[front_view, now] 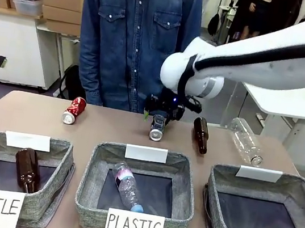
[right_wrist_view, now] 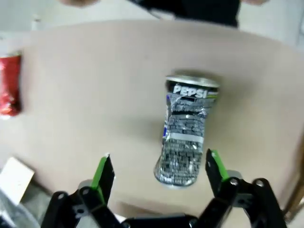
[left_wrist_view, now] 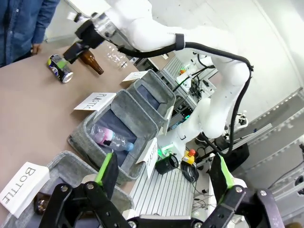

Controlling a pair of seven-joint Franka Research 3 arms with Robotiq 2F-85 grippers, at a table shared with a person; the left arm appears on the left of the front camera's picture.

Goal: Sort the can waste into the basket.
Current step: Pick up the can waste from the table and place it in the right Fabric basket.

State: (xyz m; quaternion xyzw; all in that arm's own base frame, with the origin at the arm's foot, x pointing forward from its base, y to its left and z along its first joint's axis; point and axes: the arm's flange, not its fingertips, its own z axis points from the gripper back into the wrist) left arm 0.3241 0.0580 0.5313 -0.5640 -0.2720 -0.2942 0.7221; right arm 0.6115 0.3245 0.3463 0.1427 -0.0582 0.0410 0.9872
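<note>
The dented dark blue-black metal can [front_view: 157,129] lies at the far middle of the brown counter [front_view: 25,118]. Its end sits between the wide-spread fingers of the right gripper [front_view: 162,115], with a gap on each side. The dented red metal can [front_view: 74,110] lies well to its left. The grey woven "CAN" basket [front_view: 297,184] sits near right. The left gripper [left_wrist_view: 164,161] gapes wide, holding nothing.
</note>
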